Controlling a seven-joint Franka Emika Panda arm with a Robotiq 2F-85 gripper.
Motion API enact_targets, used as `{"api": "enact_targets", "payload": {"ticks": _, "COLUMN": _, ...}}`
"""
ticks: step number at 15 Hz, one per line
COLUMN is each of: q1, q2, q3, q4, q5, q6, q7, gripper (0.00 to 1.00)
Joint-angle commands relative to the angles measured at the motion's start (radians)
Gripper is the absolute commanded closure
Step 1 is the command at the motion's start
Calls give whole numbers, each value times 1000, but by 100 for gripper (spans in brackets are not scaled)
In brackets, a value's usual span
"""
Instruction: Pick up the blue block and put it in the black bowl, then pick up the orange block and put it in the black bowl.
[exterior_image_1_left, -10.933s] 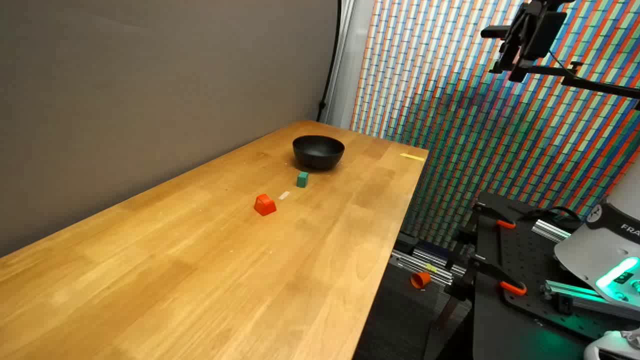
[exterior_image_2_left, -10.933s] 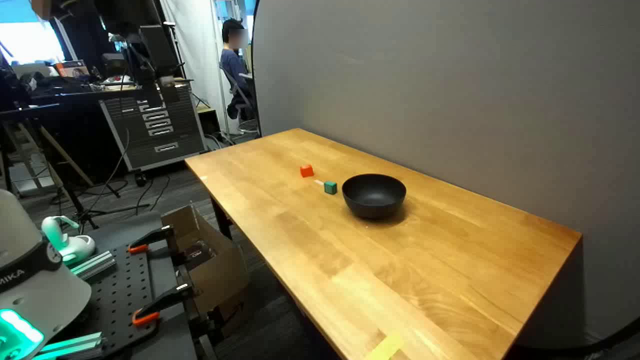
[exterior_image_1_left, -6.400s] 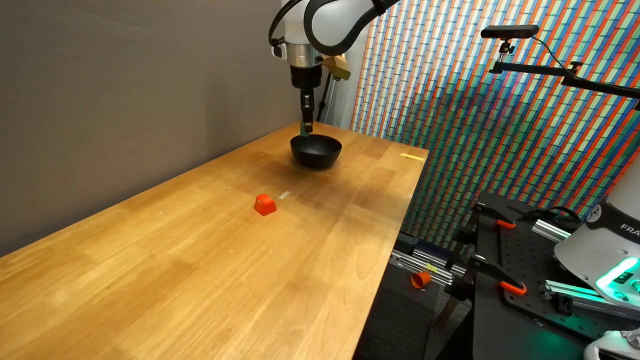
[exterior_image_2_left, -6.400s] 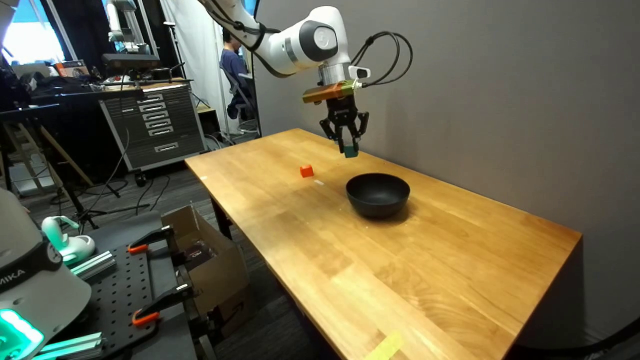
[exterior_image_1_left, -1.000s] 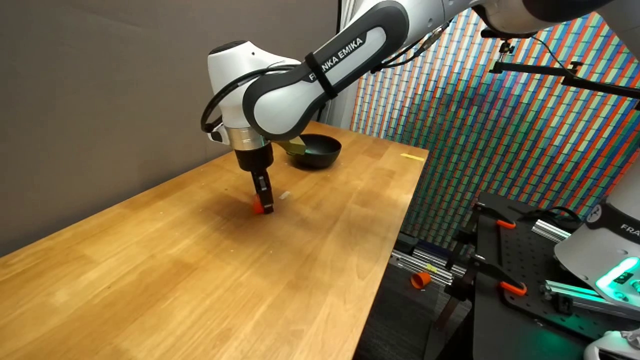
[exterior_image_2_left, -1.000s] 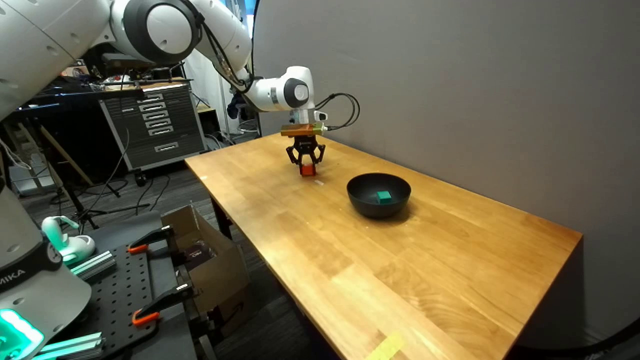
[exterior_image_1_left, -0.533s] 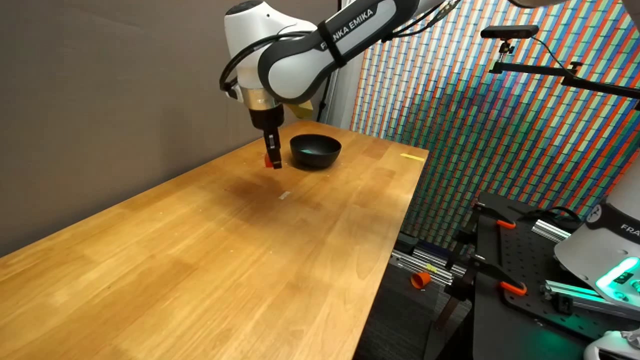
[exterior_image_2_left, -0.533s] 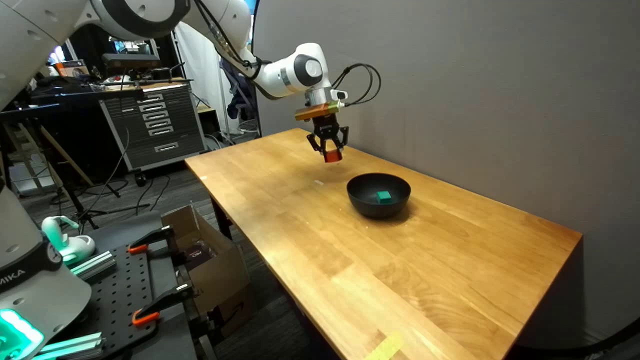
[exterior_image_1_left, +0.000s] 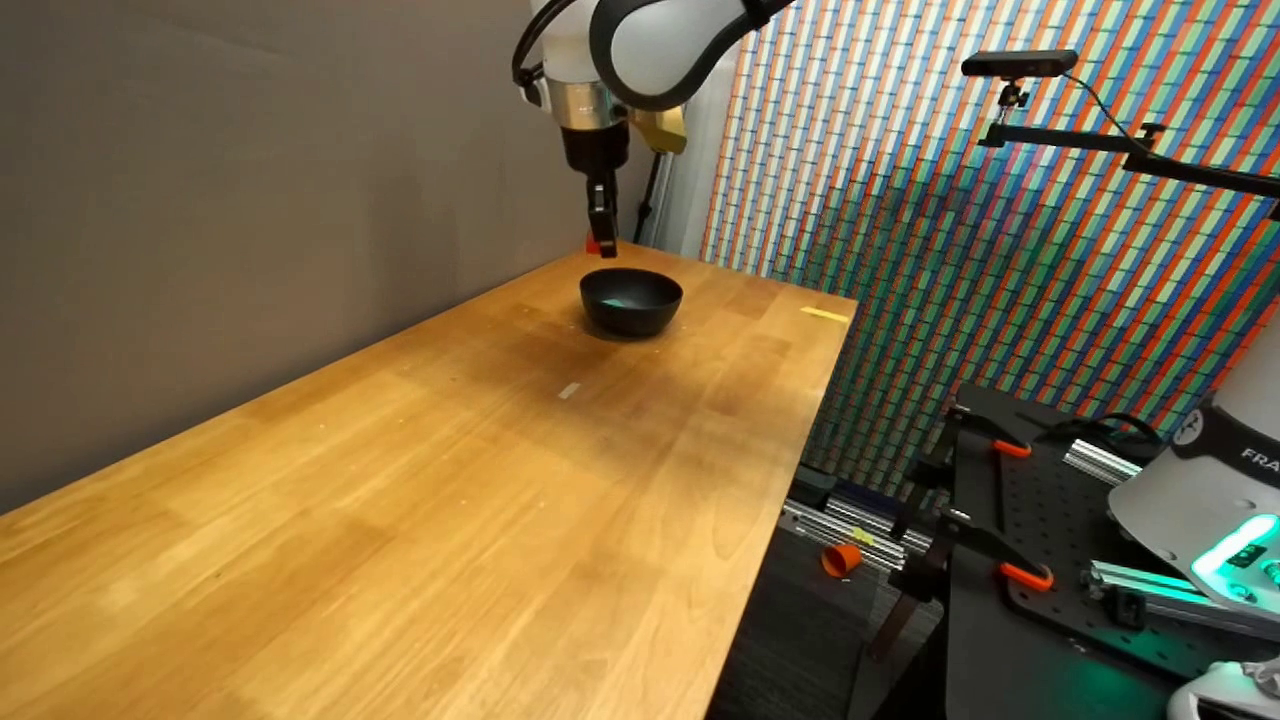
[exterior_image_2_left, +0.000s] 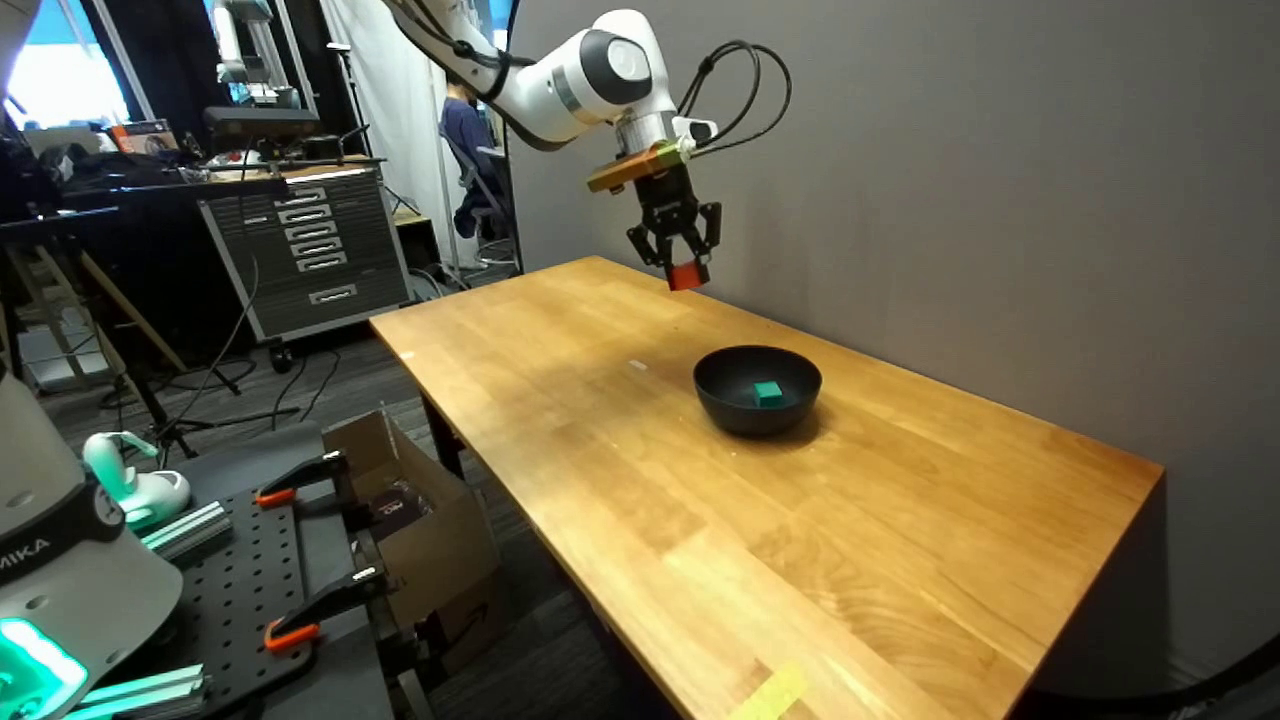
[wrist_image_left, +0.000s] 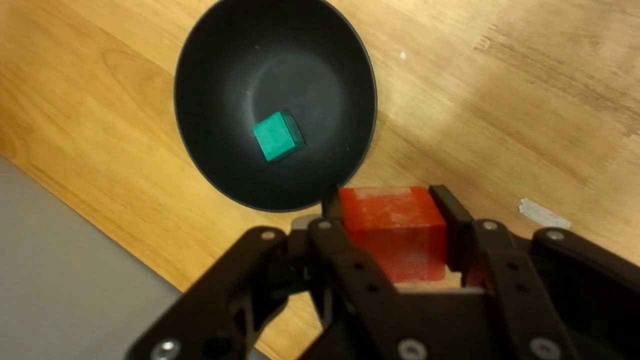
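Observation:
Pinched between both finger pads, the red-orange block (wrist_image_left: 395, 220) is held by my gripper (wrist_image_left: 389, 202) in the wrist view. Below and beside it in that view lies the black bowl (wrist_image_left: 315, 90), and the small teal-green blue block (wrist_image_left: 276, 136) rests inside on its bottom. An exterior view has the gripper (exterior_image_2_left: 687, 272) raised well above the table, its orange block (exterior_image_2_left: 685, 277) behind and to one side of the bowl (exterior_image_2_left: 735, 415), not over its opening. From another angle, a finger mostly hides the orange block (exterior_image_1_left: 592, 243), and only the top of the blue block (exterior_image_1_left: 612, 302) shows.
The wooden table (exterior_image_2_left: 900, 560) runs along a grey backdrop (exterior_image_2_left: 950, 200), close behind the gripper. A short whitish tape strip (wrist_image_left: 544, 214) sticks to the tabletop, and yellow tape (exterior_image_2_left: 772, 692) marks one end. Clamps (exterior_image_2_left: 325, 605) hold the robot's base plate away from the table.
Over the last second my gripper has lifted the orange block off the table and carried it up toward the bowl. The blue block, earlier on the table and then held, now lies in the bowl.

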Motion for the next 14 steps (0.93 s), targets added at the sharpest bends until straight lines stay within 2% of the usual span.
{"api": "enact_targets", "payload": {"ticks": 1, "q1": -30, "q2": -116, "q3": 10, "q4": -118, "q5": -14, "q6": 2, "q7": 31, "gripper": 78}}
{"api": "enact_targets", "payload": {"ticks": 7, "q1": -48, "q2": -195, "q3": 31, "q4": -219, "q5": -6, "q6": 4, "q7": 31, "gripper": 78}}
{"api": "enact_targets", "payload": {"ticks": 14, "q1": -47, "q2": -202, "q3": 47, "q4": -236, "q5": -15, "q6": 0, "q7": 46, "gripper": 78}}
